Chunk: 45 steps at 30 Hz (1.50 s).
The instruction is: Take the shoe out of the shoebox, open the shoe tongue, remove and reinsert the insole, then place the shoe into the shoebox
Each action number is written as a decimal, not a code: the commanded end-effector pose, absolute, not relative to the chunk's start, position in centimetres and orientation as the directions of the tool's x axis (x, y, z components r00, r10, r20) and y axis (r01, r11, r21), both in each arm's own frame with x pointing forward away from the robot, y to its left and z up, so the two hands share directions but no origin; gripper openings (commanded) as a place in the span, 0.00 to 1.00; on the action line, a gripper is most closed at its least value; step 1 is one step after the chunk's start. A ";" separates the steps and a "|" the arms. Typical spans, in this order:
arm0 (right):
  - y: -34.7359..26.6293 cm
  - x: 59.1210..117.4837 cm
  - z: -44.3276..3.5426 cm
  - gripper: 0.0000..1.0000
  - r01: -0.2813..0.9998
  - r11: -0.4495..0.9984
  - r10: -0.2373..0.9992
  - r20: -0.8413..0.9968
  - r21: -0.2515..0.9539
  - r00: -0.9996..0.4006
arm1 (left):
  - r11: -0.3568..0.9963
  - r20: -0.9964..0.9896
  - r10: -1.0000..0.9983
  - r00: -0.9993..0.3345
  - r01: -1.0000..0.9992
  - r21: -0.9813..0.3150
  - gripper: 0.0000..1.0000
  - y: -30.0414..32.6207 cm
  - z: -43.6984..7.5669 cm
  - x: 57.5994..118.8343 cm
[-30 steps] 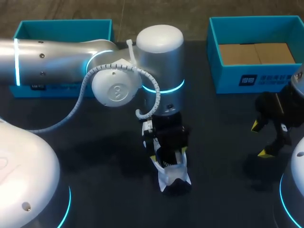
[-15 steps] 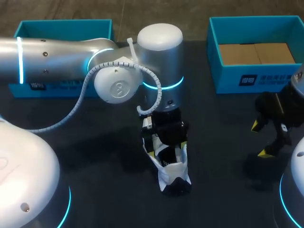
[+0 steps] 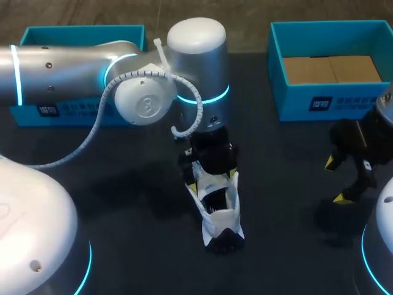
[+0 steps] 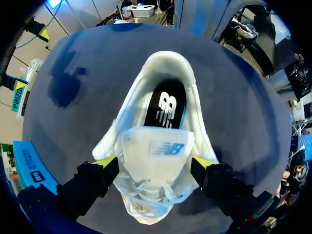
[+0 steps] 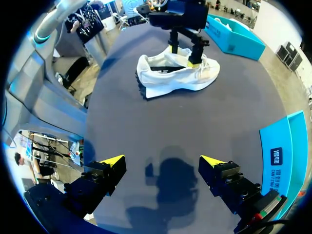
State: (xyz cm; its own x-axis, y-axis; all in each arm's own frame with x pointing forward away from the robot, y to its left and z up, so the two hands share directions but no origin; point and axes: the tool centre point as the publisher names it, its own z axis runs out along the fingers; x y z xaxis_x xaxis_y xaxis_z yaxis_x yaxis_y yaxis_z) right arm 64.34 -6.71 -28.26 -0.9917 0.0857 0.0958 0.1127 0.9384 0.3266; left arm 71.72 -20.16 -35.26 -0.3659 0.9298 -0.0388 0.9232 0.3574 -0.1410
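Note:
A white shoe (image 3: pixel 220 215) lies on the dark table, its heel toward the near edge. In the left wrist view the shoe (image 4: pixel 156 122) is right under my left gripper (image 4: pixel 155 163). The raised tongue (image 4: pixel 157 148) stands between the spread fingers, and the black insole (image 4: pixel 165 105) shows inside. My left gripper (image 3: pixel 212 183) is open above the lace end. My right gripper (image 3: pixel 336 180) hangs open and empty over bare table at the right. From the right wrist view, the shoe (image 5: pixel 175 73) lies well ahead of that gripper (image 5: pixel 162 161).
A blue shoebox (image 3: pixel 331 101) with brown cardboard inside stands at the back right. A second blue box (image 3: pixel 80 37) sits at the back left, partly behind my left arm. The table (image 3: pixel 288 233) is dark.
My left gripper's fingers have spread a little wider, and the arm has drawn slightly toward the far side. The shoe shifted a bit with it. The right arm has not moved.

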 end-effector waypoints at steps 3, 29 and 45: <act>-6.7 64.2 -28.3 1.00 0.113 0.939 0.087 0.093 0.326 -0.992 | 0.362 -0.049 0.928 -0.370 0.924 -0.124 0.99 -19.2 -34.0 72.0; -6.7 64.2 -28.3 1.00 0.113 0.939 0.087 0.093 0.326 -0.992 | 0.314 -0.129 0.935 -0.331 0.940 -0.134 0.46 -18.6 -29.8 72.0; -6.7 64.2 -28.3 1.00 0.113 0.939 0.087 0.093 0.326 -0.992 | 0.252 -0.057 0.962 -0.267 0.948 -0.196 0.39 -20.7 -34.3 69.7</act>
State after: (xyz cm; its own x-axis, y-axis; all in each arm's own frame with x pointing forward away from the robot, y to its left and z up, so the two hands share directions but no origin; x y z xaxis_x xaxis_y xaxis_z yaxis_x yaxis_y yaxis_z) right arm 64.34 -6.71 -28.26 -0.9917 0.0858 0.0958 0.1127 0.9384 0.3266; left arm 69.43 -19.46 -33.14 -0.2691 0.9604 -0.0726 0.9485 0.2512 -0.1931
